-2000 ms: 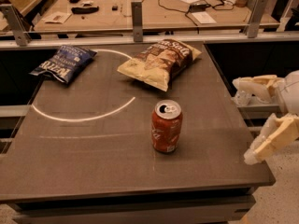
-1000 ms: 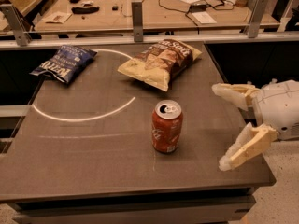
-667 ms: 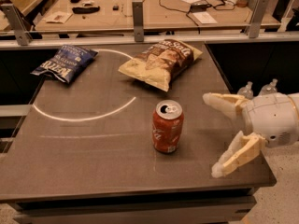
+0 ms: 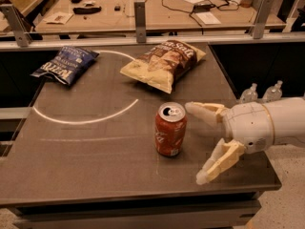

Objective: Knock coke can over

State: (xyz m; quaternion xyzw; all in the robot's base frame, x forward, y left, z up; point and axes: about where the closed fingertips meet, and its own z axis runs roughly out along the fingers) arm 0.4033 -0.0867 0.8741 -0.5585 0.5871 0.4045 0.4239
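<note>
The red coke can (image 4: 170, 129) stands upright on the dark grey table (image 4: 95, 147), near its front middle, silver top and pull tab facing up. My gripper (image 4: 198, 143) comes in from the right, just right of the can, at can height. It is open: one cream finger (image 4: 202, 110) reaches toward the can's top right, the other finger (image 4: 217, 163) points down toward the table front. A small gap shows between the upper fingertip and the can.
A brown and cream chip bag (image 4: 164, 63) lies behind the can. A blue chip bag (image 4: 66, 63) lies at the back left. A white arc is drawn on the table. Two water bottles (image 4: 261, 92) stand beyond the right edge. A cluttered desk stands behind.
My gripper has moved left across the table's right side, from the right edge to just beside the can. The can has not moved and still stands upright.
</note>
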